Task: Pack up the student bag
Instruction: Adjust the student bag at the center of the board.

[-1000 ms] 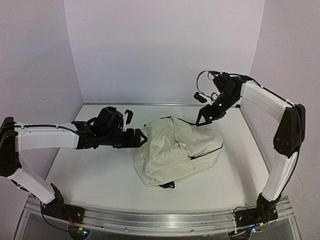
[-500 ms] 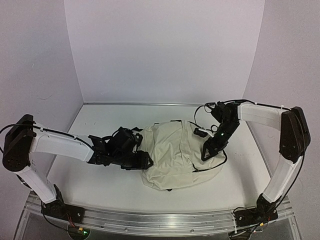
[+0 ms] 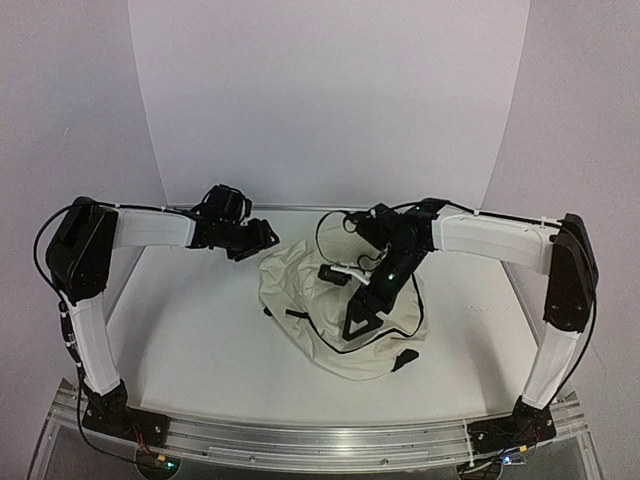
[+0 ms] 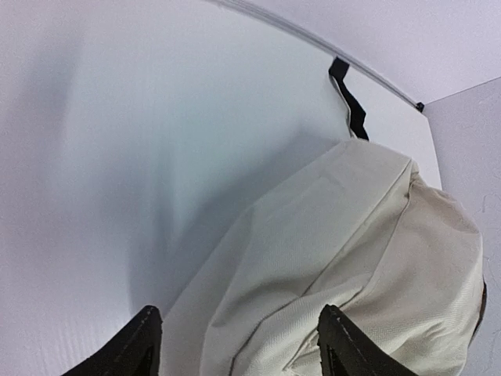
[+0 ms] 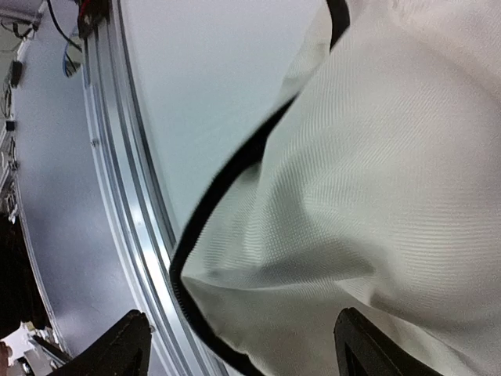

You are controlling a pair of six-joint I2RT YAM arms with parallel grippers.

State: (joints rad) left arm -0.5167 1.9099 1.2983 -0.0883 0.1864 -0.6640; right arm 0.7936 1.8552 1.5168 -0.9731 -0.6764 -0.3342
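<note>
A: Top external view first, quick: where is the bag sitting?
B: The large cream soft-fabric student bag [image 3: 305, 285] is lying crumpled mid-table on the white tabletop [image 3: 190, 330], slightly right of centre. In the right wrist view a black zipper line [image 5: 227, 168] is running along its edge.
A: Right claw?
B: The right gripper [image 3: 360, 318] is sitting low over the bag's top, touching or nearly, can't tell which. Its fingers are standing wide apart, released, with cream fabric bulging between them.
A: Left one?
B: The left gripper [image 3: 262, 235] is hovering just beside the bag's far-left edge, also spread and released, holding nothing. The left wrist view is showing the bag beneath it and a black webbing strap [image 4: 348, 94] trailing toward the back wall.
A: Surroundings?
B: A silver aluminium rail [image 3: 300, 435] is running along the near table edge, and pale lilac walls [image 3: 330, 100] are enclosing three sides.
</note>
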